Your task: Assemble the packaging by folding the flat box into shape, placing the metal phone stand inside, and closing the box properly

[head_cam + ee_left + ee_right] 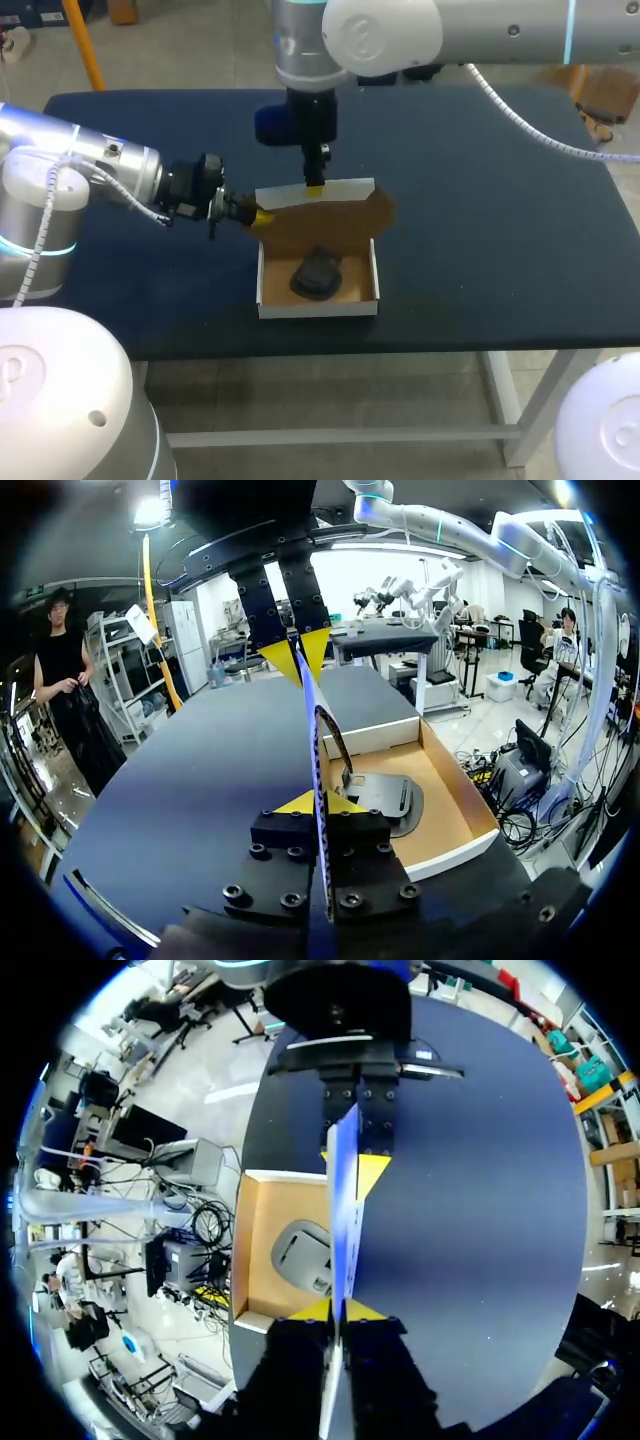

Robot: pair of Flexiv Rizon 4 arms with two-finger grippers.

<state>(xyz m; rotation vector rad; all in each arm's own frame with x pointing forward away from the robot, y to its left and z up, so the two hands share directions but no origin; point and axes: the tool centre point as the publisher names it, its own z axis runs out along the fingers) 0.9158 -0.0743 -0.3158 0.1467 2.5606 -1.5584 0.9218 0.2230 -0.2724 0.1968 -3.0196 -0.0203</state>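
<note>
The box (318,306) sits open on the table (480,230), below both grippers. It is a shallow tray, white on the outer walls and brown card inside. The phone stand (317,275), dark grey metal, lies flat near the middle of the tray floor. It is lower than the right gripper's tips and off to one side of the left gripper's, touching no finger. Behind the stand, the lid (325,228) rises upright from the tray's far wall. Its brown face is turned toward the stand, and a white flap runs along its top edge.

The left gripper (257,215) comes in roughly level from the side. Its fingers are set narrow, and the yellow tips pinch the lid's side edge. In its wrist view the card runs edge-on between the two fingers, with the tray and stand just beside them.

The right gripper (314,187) points straight down from above, its fingers also narrow. It pinches the white flap at about the middle of the lid's top edge. Its wrist view shows the lid edge-on between its tips, with the left gripper's fingers clamped on the same sheet just ahead.
</note>
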